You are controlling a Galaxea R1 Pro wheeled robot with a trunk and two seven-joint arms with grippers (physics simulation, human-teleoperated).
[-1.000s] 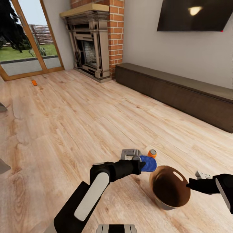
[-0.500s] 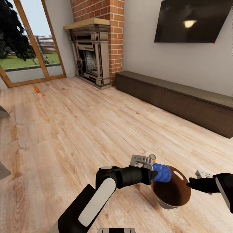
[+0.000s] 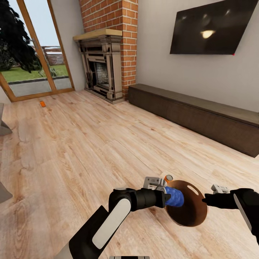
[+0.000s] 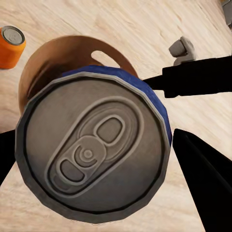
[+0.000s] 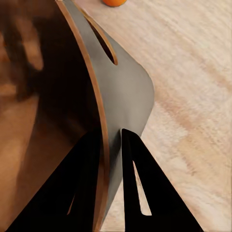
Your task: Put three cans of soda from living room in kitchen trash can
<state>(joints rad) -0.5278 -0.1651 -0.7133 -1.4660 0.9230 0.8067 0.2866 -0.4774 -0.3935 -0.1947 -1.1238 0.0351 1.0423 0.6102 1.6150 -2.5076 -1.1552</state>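
My left gripper (image 3: 172, 197) is shut on a blue can (image 3: 175, 196) with a grey metal top (image 4: 92, 154), held on its side at the mouth of the trash can (image 3: 192, 216). The pail is tilted, its brown inside (image 4: 53, 63) facing me, with the oval slot near the rim. My right gripper (image 3: 205, 200) is shut on the pail's rim, one finger inside and one on the pale grey outside (image 5: 123, 92). One orange soda can (image 3: 168, 178) stands on the floor just behind the pail, also in the left wrist view (image 4: 10, 46). Another orange can (image 3: 42, 104) lies far off by the glass doors.
A brick fireplace (image 3: 104, 68) stands at the back. A long, low dark cabinet (image 3: 201, 115) runs along the right wall under the TV (image 3: 212, 28). Wood-framed glass doors (image 3: 32, 64) are at the far left. Grey furniture corners (image 3: 3, 126) poke in at the left edge.
The head view has tilted up. My left gripper carried the blue can from beside the pail to its mouth. The right gripper has tipped the pail more toward the can.
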